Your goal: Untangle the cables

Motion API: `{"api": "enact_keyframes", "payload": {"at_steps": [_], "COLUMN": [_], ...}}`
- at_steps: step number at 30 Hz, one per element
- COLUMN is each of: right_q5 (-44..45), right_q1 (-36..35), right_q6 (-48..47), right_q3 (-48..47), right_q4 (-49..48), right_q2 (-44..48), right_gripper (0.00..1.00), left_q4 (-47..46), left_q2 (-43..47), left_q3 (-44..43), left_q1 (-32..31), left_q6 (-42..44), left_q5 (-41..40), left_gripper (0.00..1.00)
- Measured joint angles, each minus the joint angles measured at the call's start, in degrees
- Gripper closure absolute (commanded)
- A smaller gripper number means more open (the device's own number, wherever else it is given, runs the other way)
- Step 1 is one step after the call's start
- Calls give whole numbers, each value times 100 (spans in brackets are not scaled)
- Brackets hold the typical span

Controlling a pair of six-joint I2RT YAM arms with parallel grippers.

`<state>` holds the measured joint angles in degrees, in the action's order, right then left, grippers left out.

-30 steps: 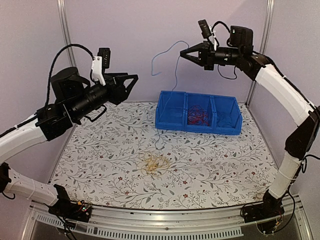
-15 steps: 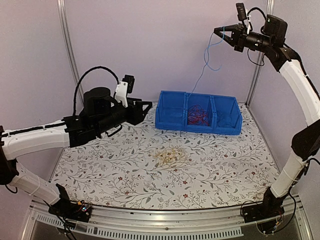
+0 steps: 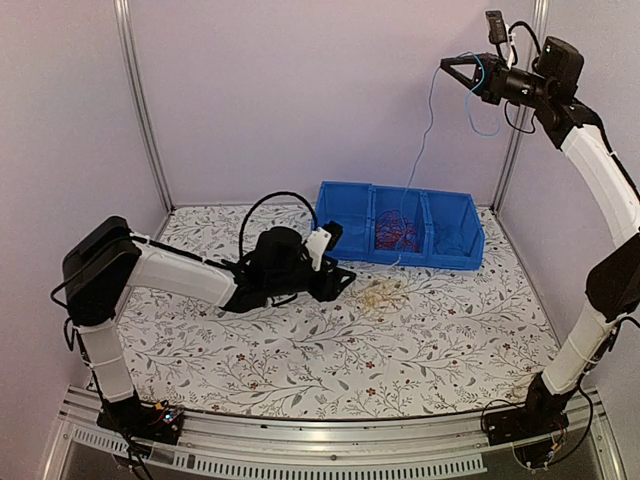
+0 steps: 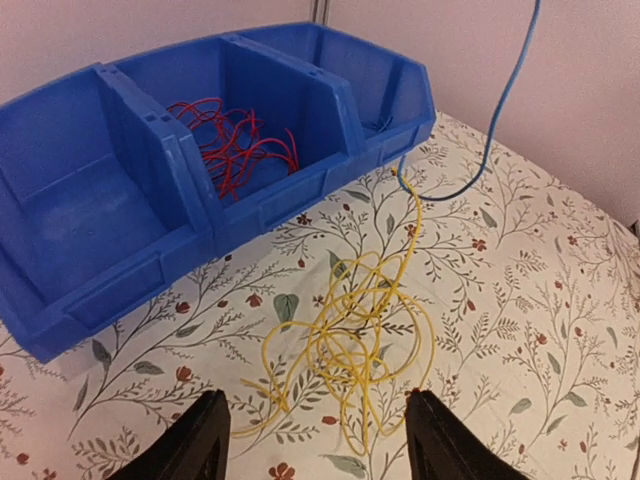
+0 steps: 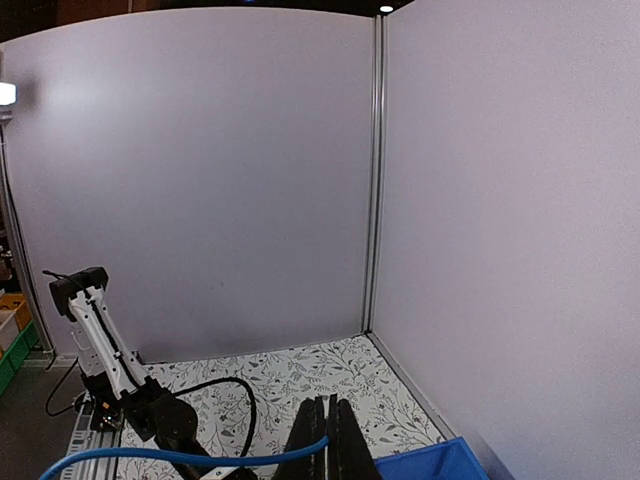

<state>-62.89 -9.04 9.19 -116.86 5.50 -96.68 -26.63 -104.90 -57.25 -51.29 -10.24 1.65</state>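
Note:
A loose tangle of yellow cables (image 3: 383, 293) (image 4: 360, 340) lies on the flowered table in front of the blue bin (image 3: 345, 243). My left gripper (image 3: 347, 279) (image 4: 315, 437) hovers low just short of the tangle, open, with nothing between its fingers (image 4: 205, 442). My right gripper (image 3: 447, 64) (image 5: 335, 440) is high at the back right, shut on a blue cable (image 3: 428, 125) (image 4: 503, 105) (image 5: 200, 458). That cable hangs down and meets a yellow strand by the bin's front wall. Red cables (image 3: 397, 231) (image 4: 235, 145) sit in the bin's middle compartment.
The blue bin (image 4: 100, 275) has three compartments and stands at the back centre of the table. The booth's back wall and right wall, with a metal post (image 3: 527, 110), are close behind the raised right arm. A black hose (image 3: 262, 205) loops above the left arm.
The left arm swung down from mid-air to just above the table by the yellow tangle, jaws wider. The right gripper rose to the upper right with the blue cable, dragging the tangle toward the bin.

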Motion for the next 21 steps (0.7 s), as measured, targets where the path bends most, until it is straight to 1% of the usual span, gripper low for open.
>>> {"api": "enact_keyframes", "payload": {"at_steps": [3, 7, 13, 15, 16, 19, 21], "right_q5": [-9, -11, -11, -13, -11, -9, -4], "right_q1": [4, 4, 4, 4, 4, 4, 4], "right_q6": [2, -17, -55, -83, -103, -127, -146], "right_q3": [142, 308, 400, 400, 400, 400, 400], "right_q4": [11, 31, 57, 57, 59, 63, 90], "right_q2": [81, 275, 494, 529, 544, 549, 549], "right_gripper": [100, 100, 100, 100, 100, 100, 100], "left_q4": [7, 76, 271, 372, 420, 529, 549], "left_q2": [-815, -1438, -1932, -2103, -2201, -2415, -2496], "left_q3": [-820, -1757, -2424, -2586, -2673, -2806, -2824], "left_q1": [-44, -79, -83, -83, -83, -83, -85], "left_q6": [192, 498, 885, 955, 994, 1049, 1023], "left_q5": [273, 601, 997, 1093, 1147, 1296, 1360], "left_gripper": [42, 45, 57, 59, 62, 79, 94]}}
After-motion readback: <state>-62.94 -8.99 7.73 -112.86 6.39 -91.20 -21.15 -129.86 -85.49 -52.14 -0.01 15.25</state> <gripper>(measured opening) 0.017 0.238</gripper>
